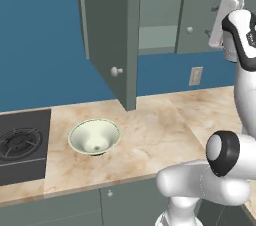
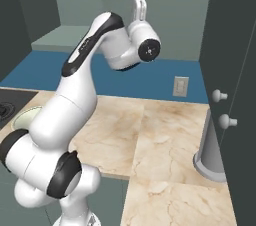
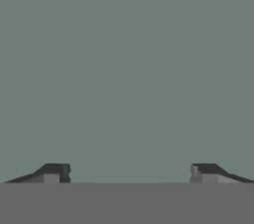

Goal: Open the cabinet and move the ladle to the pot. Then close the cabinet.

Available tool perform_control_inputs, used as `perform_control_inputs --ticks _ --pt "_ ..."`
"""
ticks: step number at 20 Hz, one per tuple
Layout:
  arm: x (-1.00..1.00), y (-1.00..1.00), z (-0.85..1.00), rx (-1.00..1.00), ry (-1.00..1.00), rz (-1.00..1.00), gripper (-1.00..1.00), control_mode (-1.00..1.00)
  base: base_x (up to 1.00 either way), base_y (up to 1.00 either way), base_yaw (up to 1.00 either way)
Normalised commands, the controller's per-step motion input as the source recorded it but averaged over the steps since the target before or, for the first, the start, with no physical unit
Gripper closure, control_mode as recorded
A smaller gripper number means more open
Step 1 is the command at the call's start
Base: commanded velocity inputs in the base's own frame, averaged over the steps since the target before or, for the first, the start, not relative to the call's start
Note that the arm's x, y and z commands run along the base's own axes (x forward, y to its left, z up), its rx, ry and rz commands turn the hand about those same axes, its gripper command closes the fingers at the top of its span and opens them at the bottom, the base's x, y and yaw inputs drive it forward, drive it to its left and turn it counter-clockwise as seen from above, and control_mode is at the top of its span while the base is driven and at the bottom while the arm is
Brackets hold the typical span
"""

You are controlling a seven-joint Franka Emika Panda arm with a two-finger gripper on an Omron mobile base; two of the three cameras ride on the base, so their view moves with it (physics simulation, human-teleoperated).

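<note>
Up in front of the cabinet [image 1: 107,30] is where I have the gripper [image 3: 128,173] now: the hand view shows plain grey-green surface ahead, and the jaws stand wide apart with nothing between them. The door [image 1: 105,35] hangs swung out over the table [image 1: 150,135], its round knob [image 1: 116,71] facing me, so I judge the opening step done. I cannot pick out the ladle or the pot from here, so fetching the ladle, carrying it over and shutting the door all appear to be left.

Near the front edge of the table, toward its left end, sits a pale bowl [image 1: 94,136], and just beyond that end lies the dark stove burner [image 1: 20,142]. An outlet [image 1: 195,76] is set in the blue wall at the back edge. From the right base view, a grey cylinder [image 2: 212,155] stands at the table's right edge below two more knobs [image 2: 218,95]. The open door juts out over the table and could catch the arm as I move
</note>
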Motion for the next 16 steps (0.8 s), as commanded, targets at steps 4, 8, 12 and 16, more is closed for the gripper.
perform_control_inputs --ticks 4,8,12,16 --pt "-0.02 0.26 0.16 -0.02 -0.02 -0.08 -1.00 -1.00 0.00 0.00 0.00" --pt "-0.35 0.13 0.51 -0.09 0.04 0.00 -1.00 -1.00 0.00 0.00 0.00" --pt "-0.76 0.00 0.40 -0.10 0.11 0.00 -1.00 -1.00 0.00 0.00 0.00" --pt "-0.99 0.06 0.25 -0.11 0.06 0.00 -1.00 -1.00 0.00 0.00 0.00"
